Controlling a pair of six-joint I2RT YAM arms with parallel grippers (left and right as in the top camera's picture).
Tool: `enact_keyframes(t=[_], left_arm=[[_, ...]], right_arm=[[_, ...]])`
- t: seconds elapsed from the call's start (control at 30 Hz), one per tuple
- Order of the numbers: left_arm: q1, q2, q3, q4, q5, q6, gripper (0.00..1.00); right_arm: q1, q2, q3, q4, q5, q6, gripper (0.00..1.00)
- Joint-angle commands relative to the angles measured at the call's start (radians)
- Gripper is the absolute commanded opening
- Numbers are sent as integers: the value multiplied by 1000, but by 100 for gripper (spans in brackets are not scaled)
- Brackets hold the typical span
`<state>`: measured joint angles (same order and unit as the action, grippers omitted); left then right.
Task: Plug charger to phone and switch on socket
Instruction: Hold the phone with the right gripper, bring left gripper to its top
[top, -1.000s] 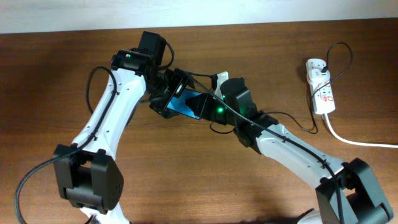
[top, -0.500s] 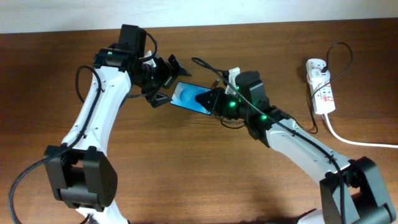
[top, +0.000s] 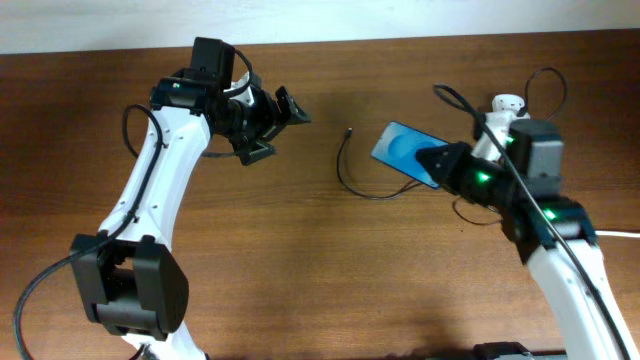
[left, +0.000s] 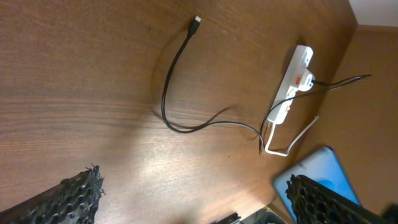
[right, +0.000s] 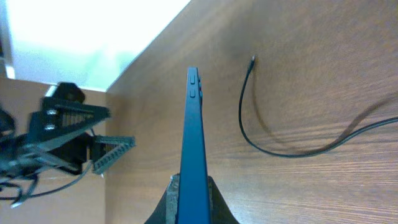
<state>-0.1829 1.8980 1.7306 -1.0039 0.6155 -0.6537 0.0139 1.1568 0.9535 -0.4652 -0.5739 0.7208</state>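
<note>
My right gripper (top: 442, 162) is shut on the phone (top: 406, 150), blue screen up, and holds it above the table at the right of centre. In the right wrist view the phone (right: 193, 137) shows edge-on between the fingers (right: 193, 190). The charger (top: 352, 176), a thin black cable, lies looped on the table, its plug tip (top: 348, 130) free, left of the phone. It also shows in the left wrist view (left: 169, 106) and the right wrist view (right: 249, 118). The socket (top: 516, 138) lies at the far right. My left gripper (top: 272, 125) is open and empty, left of the cable.
The socket's thick white cord (top: 565, 226) runs off to the right edge. The socket also shows in the left wrist view (left: 292, 87). The pale wall edge (top: 320, 20) borders the table's far side.
My right gripper has carried the phone to the right, away from the left gripper. The left gripper let go of it and is open. The charger cable lies uncovered on the table.
</note>
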Motion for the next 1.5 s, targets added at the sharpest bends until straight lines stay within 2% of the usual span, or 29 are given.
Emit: enact_keyframes(t=[0.0,0.1,0.17,0.27,0.8,0.87,1.0,1.07,1.3,1.47], left_arm=[[3,-34,5,1,16,42,100],[3,-34,5,1,18,42,100],[3,-34,5,1,17,43,100],[3,-34,5,5,3,42,100],[1,-34,5,16,-8,43,100],[1,-34,5,25,8,72,100],[-1,-34,4,53,26,80,100],[-5,-34,4,61,34,93,100],[-5,-10,4,129,168,155,100],[-5,17,4,139,266,204,100]], right_arm=[[-22,-111,-71,24,-18,-19,4],[-21,-141,-223,240,-26,168,4],[-21,-136,-346,546,-27,330,4],[-21,-102,-366,750,-17,355,4],[-21,-11,-366,811,36,380,4],[-21,5,-366,811,36,380,4],[-21,22,-366,826,36,257,4],[-21,23,-366,827,37,247,4],[-13,23,-366,866,51,249,4],[69,23,-366,891,239,389,4]])
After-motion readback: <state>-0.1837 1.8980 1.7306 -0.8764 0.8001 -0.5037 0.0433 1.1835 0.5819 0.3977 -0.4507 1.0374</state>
